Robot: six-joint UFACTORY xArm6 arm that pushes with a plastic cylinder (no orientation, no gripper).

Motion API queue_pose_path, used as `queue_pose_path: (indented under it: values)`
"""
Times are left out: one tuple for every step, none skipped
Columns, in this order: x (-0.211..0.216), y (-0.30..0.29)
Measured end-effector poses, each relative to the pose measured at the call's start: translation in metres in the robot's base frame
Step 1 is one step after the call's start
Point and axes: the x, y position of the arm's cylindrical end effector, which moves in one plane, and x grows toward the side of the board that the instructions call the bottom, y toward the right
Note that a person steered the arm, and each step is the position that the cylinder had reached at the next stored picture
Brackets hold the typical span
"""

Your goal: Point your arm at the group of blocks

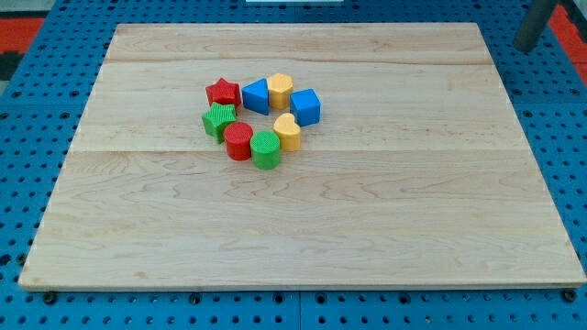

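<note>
A pale wooden board [303, 220] lies on a blue pegboard table [18, 119].

lighting even and bright from overhead. wooden board [367, 229] shows soft sheen, no harsh glare. blocks cast short, faint shadows. focus sharp centrally; rod [535, 23] at top-right corner blurred.

Just one camera here, so no second view to compare against. It sits above the near edge of the tabletop [303, 238] and looks down and across it at a slant, so the far edge looks narrower than the near one. It's far enough back that the whole tabletop fits in, plus a border of blue pegboard [27, 137] around it. The bottom corners don't get clipped. The rod [535, 23] only pokes in at the view's top right.
</note>
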Motion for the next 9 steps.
queue_pose_path:
  values:
    - [0.045,-0.001]
    - [0.08,-0.009]
    - [0.086,-0.011]
    - [0.098,-0.055]
    - [0.097,-0.133]
    - [0.097,-0.192]
    - [0.123,-0.239]
    - [0.135,-0.293]
    - [0.133,-0.337]
